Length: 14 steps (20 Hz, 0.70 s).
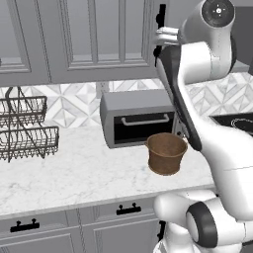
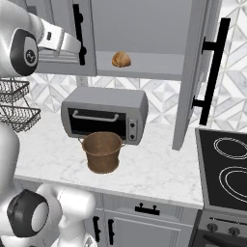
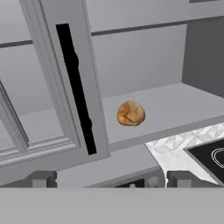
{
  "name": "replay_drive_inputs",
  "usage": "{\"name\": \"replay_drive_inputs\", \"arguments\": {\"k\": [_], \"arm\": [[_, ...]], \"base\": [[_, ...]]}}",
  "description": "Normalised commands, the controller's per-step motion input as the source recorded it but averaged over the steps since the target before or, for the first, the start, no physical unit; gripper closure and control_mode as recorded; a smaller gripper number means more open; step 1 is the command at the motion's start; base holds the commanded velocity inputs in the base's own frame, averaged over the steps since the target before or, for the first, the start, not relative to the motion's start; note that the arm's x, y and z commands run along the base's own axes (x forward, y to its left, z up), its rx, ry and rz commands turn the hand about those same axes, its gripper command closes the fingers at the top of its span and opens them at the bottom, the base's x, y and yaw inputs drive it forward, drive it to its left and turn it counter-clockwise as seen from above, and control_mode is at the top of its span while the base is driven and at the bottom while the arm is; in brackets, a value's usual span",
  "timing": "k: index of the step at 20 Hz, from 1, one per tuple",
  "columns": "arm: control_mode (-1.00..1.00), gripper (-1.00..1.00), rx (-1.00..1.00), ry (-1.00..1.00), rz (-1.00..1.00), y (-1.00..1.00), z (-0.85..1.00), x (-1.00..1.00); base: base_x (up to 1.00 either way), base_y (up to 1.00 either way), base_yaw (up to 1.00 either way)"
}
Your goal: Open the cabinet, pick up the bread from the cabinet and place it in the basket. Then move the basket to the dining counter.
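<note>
With the cabinet (image 2: 144, 34) door swung open and the gripper (image 3: 109, 178) jaws spread empty, bread (image 3: 131, 113) sits on the shelf at 12 o'clock above the basket (image 2: 102, 151); next: reach in, close on it.

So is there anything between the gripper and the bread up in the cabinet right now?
Nothing visible. The right door is swung open, and the bread sits alone on the bare shelf. The open gripper looks straight at it, with the closed left door's handle off to one side of the path.
</note>
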Motion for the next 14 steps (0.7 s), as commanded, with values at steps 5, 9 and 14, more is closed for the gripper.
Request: {"name": "replay_drive_inputs", "arguments": {"k": [5,9,14], "arm": [[-1.00,-1.00,-0.06,-0.05,0.06,0.10,0.10,0.46],[-1.00,-1.00,0.00,0.04,0.14,0.00,0.00,0.66],[-1.00,-1.00,-0.01,0.01,0.08,0.00,0.00,0.66]], "base": [[0.00,0.00,0.00],[0.00,0.00,0.00],[0.00,0.00,0.00]]}}
